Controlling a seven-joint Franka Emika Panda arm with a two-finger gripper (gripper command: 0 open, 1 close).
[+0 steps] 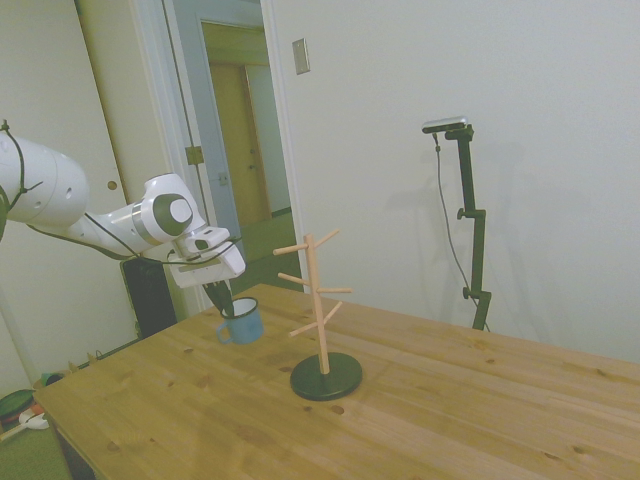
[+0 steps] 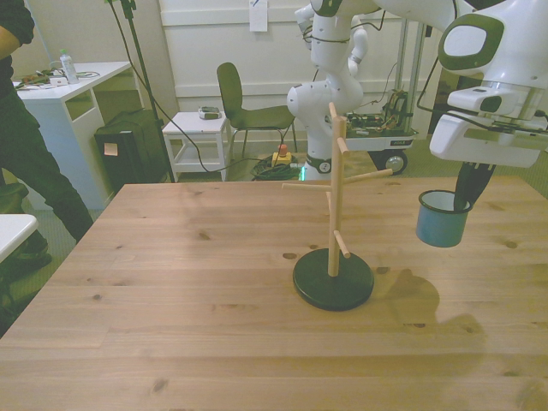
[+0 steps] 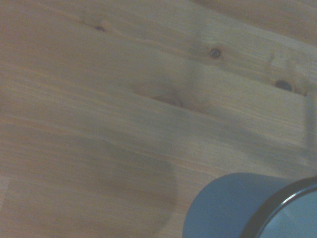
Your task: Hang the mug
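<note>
Light-blue, the small loop-handled mug (image 1: 243,324) hangs off the table, its rim clamped by the white arm's gripper (image 1: 226,304) above, left of the wooden peg stand (image 1: 322,318); frontally it (image 2: 443,218) hangs right; the wrist shows part of its side (image 3: 228,208), rim and inside.

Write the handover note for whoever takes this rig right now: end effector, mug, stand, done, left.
End effector: shut on the small light-blue mug, one finger inside the rim, holding it in the air above the wooden table.
Mug: upright, handle facing away from the wooden peg stand on its round black base; clear of the stand, on the front view's right.
Done: mug picked up.
Left: bring it to the stand, slip the handle over a peg, release.
</note>
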